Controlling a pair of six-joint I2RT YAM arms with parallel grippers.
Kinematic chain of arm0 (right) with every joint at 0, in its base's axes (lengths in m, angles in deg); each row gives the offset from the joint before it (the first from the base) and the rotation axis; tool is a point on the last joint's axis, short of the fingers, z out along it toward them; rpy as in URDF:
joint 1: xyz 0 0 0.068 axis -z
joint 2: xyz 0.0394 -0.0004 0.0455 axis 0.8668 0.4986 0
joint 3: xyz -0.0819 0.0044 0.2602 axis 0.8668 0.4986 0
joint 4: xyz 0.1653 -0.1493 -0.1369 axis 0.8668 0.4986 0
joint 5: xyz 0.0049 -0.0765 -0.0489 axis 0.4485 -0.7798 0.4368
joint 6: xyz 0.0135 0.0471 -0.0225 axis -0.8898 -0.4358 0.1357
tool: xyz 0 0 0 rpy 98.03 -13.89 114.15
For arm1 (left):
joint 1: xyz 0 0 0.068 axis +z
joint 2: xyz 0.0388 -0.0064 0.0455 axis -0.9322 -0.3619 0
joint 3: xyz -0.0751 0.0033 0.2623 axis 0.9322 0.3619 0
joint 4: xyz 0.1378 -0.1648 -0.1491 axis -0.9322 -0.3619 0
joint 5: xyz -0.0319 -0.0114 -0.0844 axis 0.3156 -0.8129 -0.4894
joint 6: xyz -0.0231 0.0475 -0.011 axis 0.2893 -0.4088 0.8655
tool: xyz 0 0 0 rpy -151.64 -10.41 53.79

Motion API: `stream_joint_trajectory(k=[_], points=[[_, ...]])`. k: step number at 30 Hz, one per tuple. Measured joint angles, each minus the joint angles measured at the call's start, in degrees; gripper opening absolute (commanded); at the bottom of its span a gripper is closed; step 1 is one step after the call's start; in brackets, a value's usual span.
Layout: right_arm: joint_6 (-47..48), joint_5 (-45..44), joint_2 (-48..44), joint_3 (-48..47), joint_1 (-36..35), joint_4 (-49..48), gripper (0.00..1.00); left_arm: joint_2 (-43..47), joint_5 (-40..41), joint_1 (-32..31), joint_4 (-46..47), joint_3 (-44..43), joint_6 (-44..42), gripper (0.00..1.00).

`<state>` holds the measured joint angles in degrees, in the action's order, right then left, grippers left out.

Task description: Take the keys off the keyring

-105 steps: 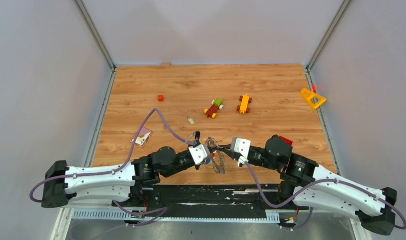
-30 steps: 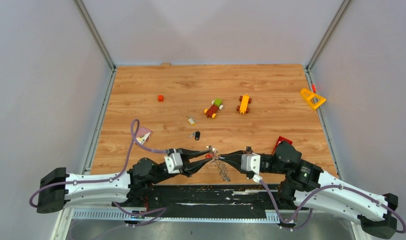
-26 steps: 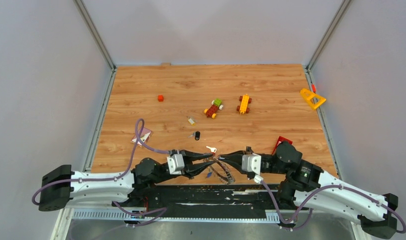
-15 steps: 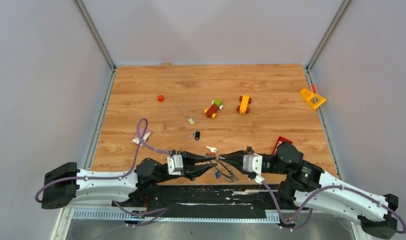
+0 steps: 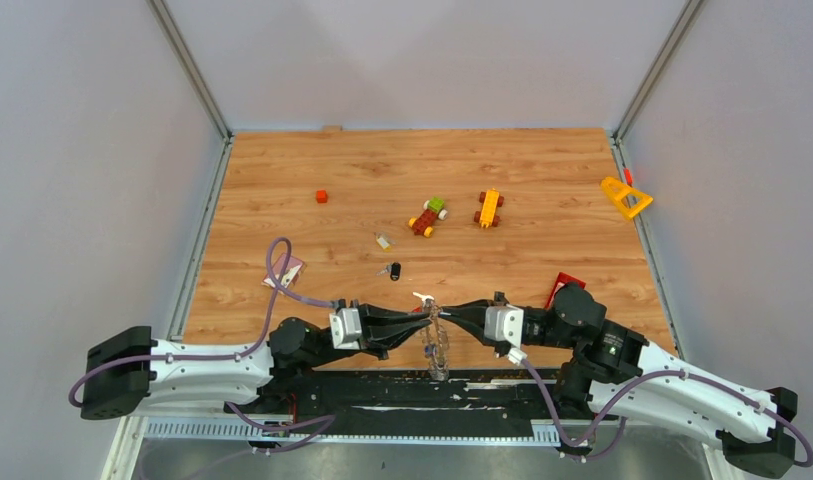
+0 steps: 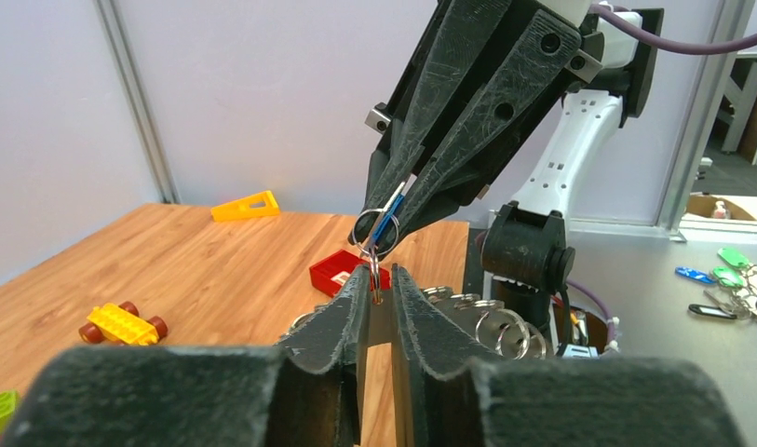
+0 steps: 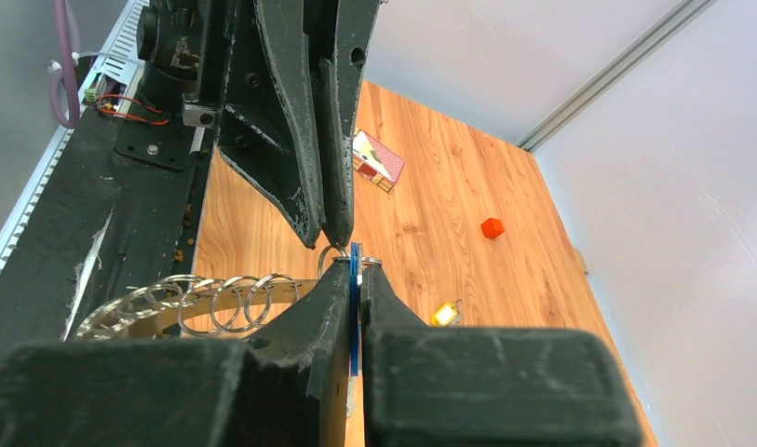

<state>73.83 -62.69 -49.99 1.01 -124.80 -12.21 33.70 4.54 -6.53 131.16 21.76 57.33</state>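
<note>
Currently, in the top view, you have both arms meeting tip to tip over the near edge of the wooden desk (image 5: 542, 170). The left pincer (image 5: 419, 320) and the right pincer (image 5: 450, 311) almost touch, and the large silver-grey metal keyring with its rim of small coiled loops (image 5: 438, 350) hangs below them. A tiny key with a black plastic head (image 5: 393, 270) lies free on the desk just beyond, so I take it that part of the job is done.

From the left wrist, your left pincer's fingers stand a narrow slot apart, with a small silver loop (image 6: 375, 277) between their tips. Whether they pinch it I cannot tell. Directly above, the right pincer points sideways, clamped on a tiny key with a blue plastic head (image 6: 389, 214).

From the right wrist, the right pincer is squeezed together on the blue key (image 7: 355, 256). The left pincer's tips sit just beyond it, and the keyring (image 7: 207, 303) curves away to the left.

I judge you are midway through freeing the blue key. Next you need a firm left hold on the loop. Then draw the two apart slowly, without twisting the key out of the right grip.
</note>
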Motion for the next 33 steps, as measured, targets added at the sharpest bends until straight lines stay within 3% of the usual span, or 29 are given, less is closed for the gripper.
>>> stream_joint_trajectory(k=[18, 33], points=[[-1.66, -0.31, 0.52, 0.00, 0.00, -0.02, 0.00, -1.97, 0.02, 0.00, 0.59, 0.04, 0.07, 0.27], [-2.47, 0.50, 0.48, 0.00, 0.00, -1.70, 0.00, -5.09, 1.49, 0.00, 1.90, 0.07, 0.09, 0.27]])
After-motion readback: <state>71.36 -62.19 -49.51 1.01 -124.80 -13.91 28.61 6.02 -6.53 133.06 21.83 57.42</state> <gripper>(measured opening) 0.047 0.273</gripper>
